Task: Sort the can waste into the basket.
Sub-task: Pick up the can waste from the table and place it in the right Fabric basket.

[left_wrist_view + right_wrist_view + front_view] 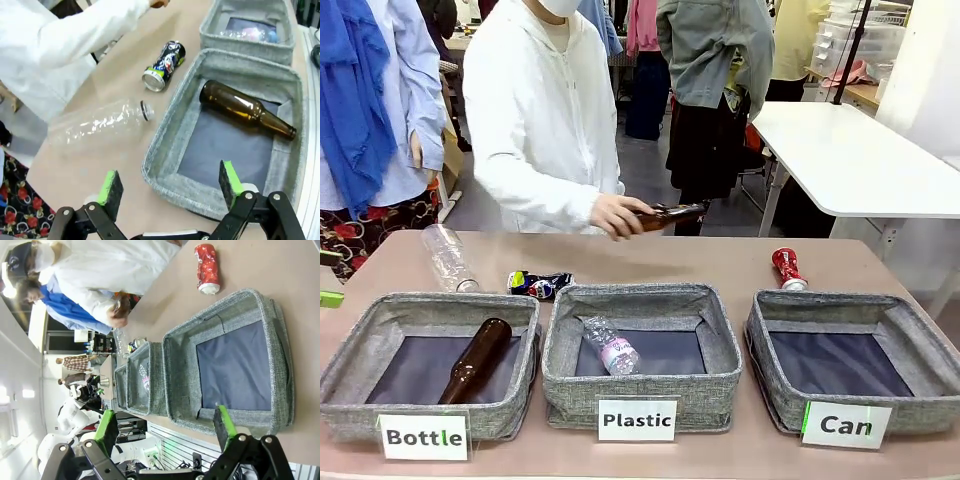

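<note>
A crushed red can [786,268] [207,267] lies on the table just behind the grey "Can" basket [780,385] [180,365], whose dark floor is bare. A crushed dark blue can [540,285] [164,65] lies behind the gap between the "Bottle" and "Plastic" bins. My left gripper [170,187] hangs open above the near corner of the "Bottle" bin [165,165]. My right gripper [165,430] hangs open short of the "Can" basket. Neither holds anything.
A brown bottle [475,360] [245,107] lies in the "Bottle" bin [360,400]. A clear plastic bottle [611,347] lies in the "Plastic" bin [710,385]; another [448,257] [97,122] lies on the table. A person's hand [620,215] holds a brown bottle [672,214] over the far edge.
</note>
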`<state>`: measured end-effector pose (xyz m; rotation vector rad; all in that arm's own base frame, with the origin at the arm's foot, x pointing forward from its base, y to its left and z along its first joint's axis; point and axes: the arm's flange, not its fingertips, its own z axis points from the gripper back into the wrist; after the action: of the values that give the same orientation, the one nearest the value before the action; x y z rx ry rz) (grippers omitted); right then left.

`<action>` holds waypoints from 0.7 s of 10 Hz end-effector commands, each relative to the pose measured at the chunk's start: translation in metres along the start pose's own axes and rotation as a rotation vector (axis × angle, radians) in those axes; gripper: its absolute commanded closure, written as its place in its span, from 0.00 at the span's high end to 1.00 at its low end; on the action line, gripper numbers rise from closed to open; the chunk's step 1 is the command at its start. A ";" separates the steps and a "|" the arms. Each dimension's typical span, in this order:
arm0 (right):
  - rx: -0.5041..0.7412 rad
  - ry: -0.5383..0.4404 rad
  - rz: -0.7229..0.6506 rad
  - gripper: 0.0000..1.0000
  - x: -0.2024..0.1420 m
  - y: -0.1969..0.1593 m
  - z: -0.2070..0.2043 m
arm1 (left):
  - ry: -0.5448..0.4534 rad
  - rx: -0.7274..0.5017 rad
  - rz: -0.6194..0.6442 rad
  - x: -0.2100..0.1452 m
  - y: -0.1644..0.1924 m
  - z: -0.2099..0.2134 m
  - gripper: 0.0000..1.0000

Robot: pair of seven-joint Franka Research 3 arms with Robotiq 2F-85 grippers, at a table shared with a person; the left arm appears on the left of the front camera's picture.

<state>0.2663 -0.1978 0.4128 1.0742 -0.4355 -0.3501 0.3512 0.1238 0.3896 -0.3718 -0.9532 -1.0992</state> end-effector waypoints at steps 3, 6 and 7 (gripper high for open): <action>0.030 -0.018 0.026 1.00 0.002 -0.001 0.000 | 0.068 -0.113 -0.161 0.069 0.036 -0.060 1.00; 0.030 -0.018 0.026 1.00 0.002 -0.001 0.000 | 0.167 -0.146 -0.195 0.049 0.037 0.016 1.00; 0.030 -0.018 0.026 1.00 0.002 -0.001 0.000 | 0.212 -0.170 -0.142 0.008 0.036 0.065 1.00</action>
<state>0.2662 -0.1981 0.4128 1.0742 -0.4357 -0.3506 0.3926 0.1212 0.4394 -0.3043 -0.7522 -1.3381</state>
